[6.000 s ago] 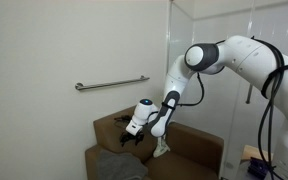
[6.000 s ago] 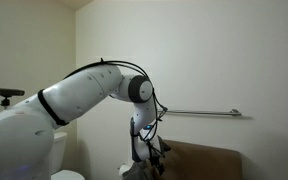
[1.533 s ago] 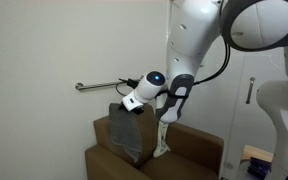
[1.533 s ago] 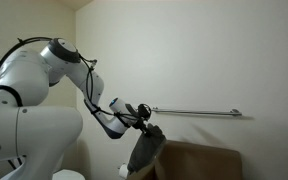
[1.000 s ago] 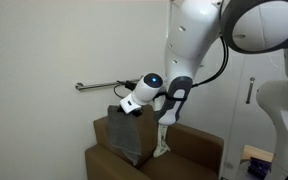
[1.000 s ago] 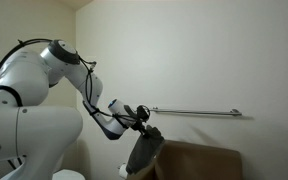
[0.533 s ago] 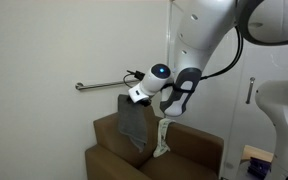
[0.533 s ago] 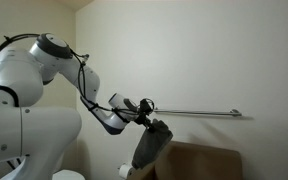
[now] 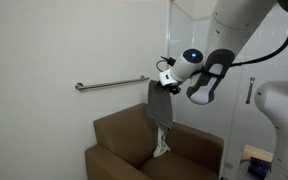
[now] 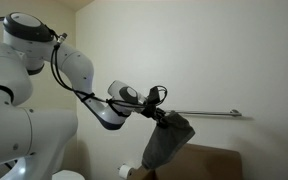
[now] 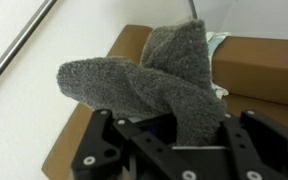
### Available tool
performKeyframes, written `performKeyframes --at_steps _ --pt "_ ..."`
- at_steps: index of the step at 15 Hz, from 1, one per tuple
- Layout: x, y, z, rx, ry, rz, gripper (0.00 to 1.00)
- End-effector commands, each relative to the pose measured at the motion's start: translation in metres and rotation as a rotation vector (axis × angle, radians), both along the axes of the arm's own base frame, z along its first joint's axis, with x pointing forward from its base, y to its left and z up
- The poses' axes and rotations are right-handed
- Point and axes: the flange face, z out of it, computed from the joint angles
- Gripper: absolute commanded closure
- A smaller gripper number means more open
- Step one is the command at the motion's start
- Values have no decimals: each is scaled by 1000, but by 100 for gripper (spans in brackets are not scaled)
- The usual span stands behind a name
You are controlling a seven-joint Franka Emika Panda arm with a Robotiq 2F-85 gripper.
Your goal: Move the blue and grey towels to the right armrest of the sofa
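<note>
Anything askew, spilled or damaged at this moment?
Nothing stands out. The grey towel hangs bunched from the gripper over the sofa in an exterior view, which fits a carry in progress. No spill or damage shows.

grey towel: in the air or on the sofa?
In the air: the grey towel hangs bunched from the shut tool, over the sofa.

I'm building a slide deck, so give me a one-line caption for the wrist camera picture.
Grey towel pinched in the jaws above the brown sofa, wall grab rail at left.
</note>
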Motion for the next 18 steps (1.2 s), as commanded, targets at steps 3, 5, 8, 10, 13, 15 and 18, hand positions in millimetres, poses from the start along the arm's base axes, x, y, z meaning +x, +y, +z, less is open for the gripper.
performKeyframes --at_steps 3,5,8,10,13,15,18 --pt "-37 -107 26 78 -71 -227 97" --pt "-45 -153 35 102 -95 -319 98" --pt "-56 -215 40 165 -132 -434 97" --pt "-59 -244 43 194 -152 -477 97" --pt "-64 -244 43 197 -180 -509 98" --pt "-65 -248 43 214 -187 -514 97" --pt "-63 -245 41 214 -182 -507 97"
